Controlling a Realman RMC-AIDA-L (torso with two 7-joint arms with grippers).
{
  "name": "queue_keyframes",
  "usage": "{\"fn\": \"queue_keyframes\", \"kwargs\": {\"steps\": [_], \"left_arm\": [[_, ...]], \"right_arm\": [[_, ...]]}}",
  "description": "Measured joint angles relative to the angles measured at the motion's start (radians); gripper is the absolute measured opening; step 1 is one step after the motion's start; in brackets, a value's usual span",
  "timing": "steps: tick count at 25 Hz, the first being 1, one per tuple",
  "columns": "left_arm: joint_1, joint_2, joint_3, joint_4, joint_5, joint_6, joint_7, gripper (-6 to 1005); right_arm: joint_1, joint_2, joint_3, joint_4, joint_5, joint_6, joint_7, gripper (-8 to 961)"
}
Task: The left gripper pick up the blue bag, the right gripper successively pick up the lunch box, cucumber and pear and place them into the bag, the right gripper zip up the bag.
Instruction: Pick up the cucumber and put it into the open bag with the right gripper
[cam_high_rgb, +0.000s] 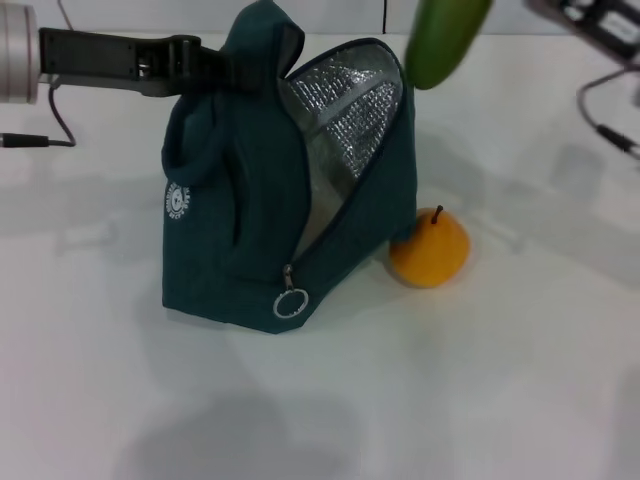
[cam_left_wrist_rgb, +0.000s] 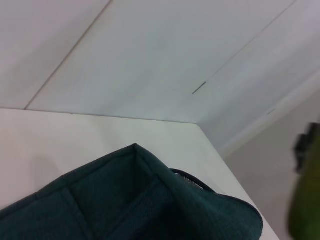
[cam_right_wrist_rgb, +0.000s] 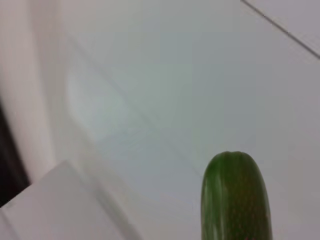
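You are seeing the left pincer (cam_high_rgb: 215, 62) clamping the top of the blue bag (cam_high_rgb: 250, 200), which is standing open on the worktop (cam_high_rgb: 450, 380). The cucumber (cam_high_rgb: 445, 38) is hanging above the bag's opening; the right pincer is gripping the cucumber. The pear (cam_high_rgb: 430, 250) is sitting beside the bag, touching it.

Lab-like test bench: bare white table (cam_high_rgb: 480, 380), plain white wall panels (cam_left_wrist_rgb: 150, 60).
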Motion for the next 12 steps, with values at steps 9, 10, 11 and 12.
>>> {"fn": "queue_keyframes", "kwargs": {"steps": [9,10,11,12], "left_arm": [[0.007,-0.001,-0.003,-0.012,-0.028,0.001,0.016,58],[0.008,-0.001,-0.003,-0.012,-0.028,0.001,0.018,58],[0.009,0.0,-0.004,-0.012,-0.029,0.0,0.018,58],[0.009,0.001,-0.005,-0.012,-0.03,-0.001,0.018,58]], "right_arm": [[0.155,0.002,-0.001,0.191,-0.017,0.167,-0.114,552],[0.168,0.002,-0.002,0.199,-0.025,0.178,-0.121,552],[0.177,0.002,-0.002,0.207,-0.037,0.189,-0.126,552],[0.183,0.002,-0.002,0.213,-0.045,0.196,-0.128,552]]}}
